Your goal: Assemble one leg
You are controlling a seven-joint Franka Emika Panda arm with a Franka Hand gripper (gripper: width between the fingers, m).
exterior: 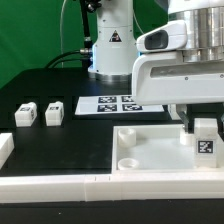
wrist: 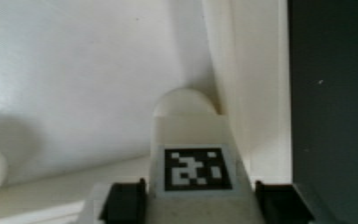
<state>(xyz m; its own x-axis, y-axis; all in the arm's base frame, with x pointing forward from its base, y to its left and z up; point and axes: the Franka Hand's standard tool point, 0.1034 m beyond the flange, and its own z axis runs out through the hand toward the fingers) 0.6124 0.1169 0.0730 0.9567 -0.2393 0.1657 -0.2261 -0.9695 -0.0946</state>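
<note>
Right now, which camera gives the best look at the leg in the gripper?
The wrist view: the leg fills it, tag readable, between the gripper fingers. The exterior view shows it small over the square panel.

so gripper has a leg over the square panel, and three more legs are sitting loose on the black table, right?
I can't confirm three: the exterior view plainly shows only two loose legs on the black table. The rest holds: the gripper has a tagged leg between its fingers over the square panel; the wrist view shows this too.

A leg (exterior: 205, 140) stands on the square panel (exterior: 150, 152), two more legs (exterior: 40, 114) lying well apart toward the exterior view's left.
</note>
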